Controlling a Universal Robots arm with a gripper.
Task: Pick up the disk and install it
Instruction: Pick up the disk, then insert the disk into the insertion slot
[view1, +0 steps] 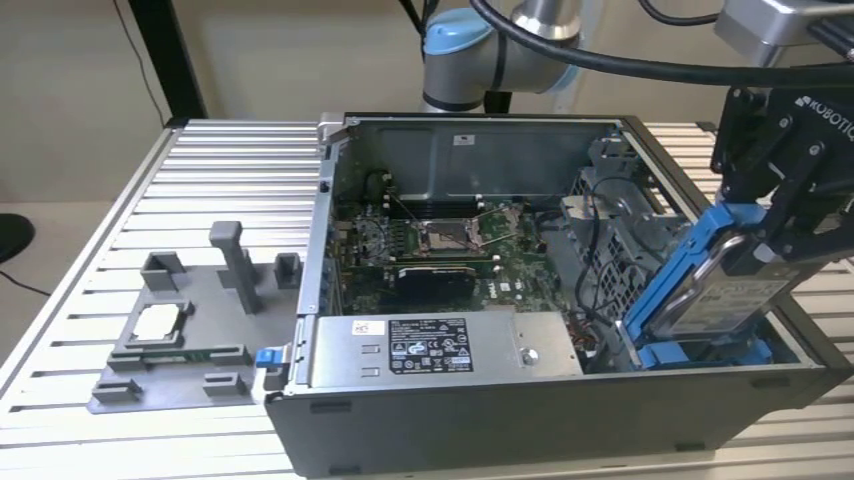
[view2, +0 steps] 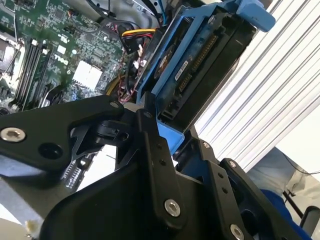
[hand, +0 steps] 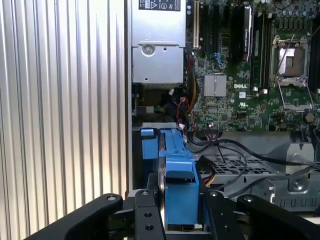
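1. While the ribbed table (view1: 227, 160) carries it all, the open computer case (view1: 534, 430) fills the middle and right of the exterior view – that's where the work is
2. Inside: green motherboard (view1: 441, 235) at centre frame, grey power supply box (view1: 441, 345) along the lower edge, both well apart from the action
3. Right edge now – the disk (view1: 727, 300), blue frame and all, stands tilted, lower end dipped into the bay at lower right, upper end above the case rim
4. Claw: the gripper (view1: 771, 245) is pinched narrow on the disk's upper part, fingers (hand: 147, 215) either side of the blue frame in the first wrist view
5. Step, I'd judge: installing – picked up, not yet seated; seating calls for squaring the frame with the bay and a straight push
6. Watch the cables (hand: 235, 148) bunched just beside the bay: they could snag
7. Small silver chip (view1: 160, 322) on the grey fixture (view1: 174, 385), lower left, out of play
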